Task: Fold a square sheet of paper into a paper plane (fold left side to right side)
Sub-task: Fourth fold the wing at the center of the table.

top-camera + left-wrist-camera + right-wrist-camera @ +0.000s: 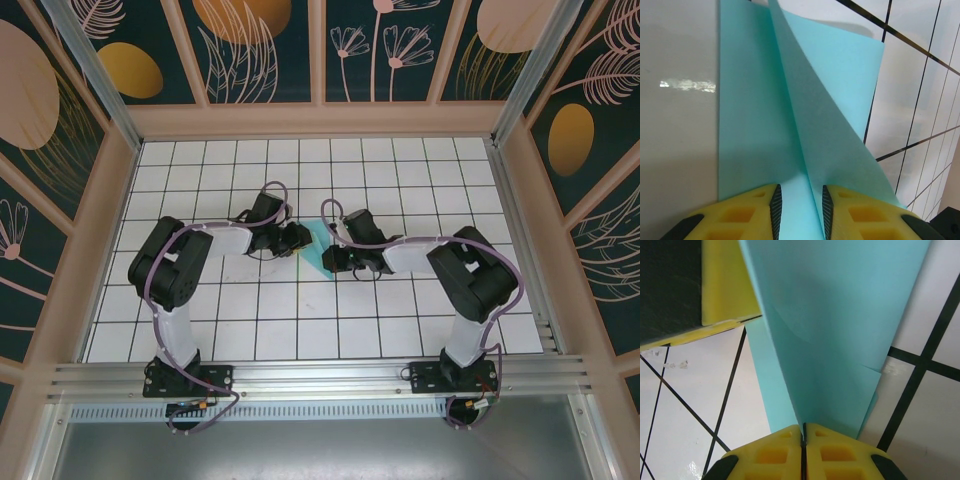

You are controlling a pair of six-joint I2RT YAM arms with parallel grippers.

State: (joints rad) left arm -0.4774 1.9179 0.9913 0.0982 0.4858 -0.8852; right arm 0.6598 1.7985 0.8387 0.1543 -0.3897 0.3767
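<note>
The turquoise sheet of paper (316, 250) lies on the white grid table between both arms, with one flap lifted. In the left wrist view the raised flap (830, 115) climbs from a flat layer and its edge runs between the jaws of my left gripper (801, 192). These stand apart, and the flap leans on the right pad (826, 205). My right gripper (803, 430) is shut on the lower edge of the standing paper (840, 340). From above, the left gripper (300, 240) and right gripper (335, 258) face each other across the sheet. The paper plane is not yet finished.
A yellow finger of the left gripper (725, 285) hangs close above the paper in the right wrist view. Wooden walls (320, 120) fence the gridded table (300, 320). An aluminium rail (320, 375) carries both arm bases at the near edge.
</note>
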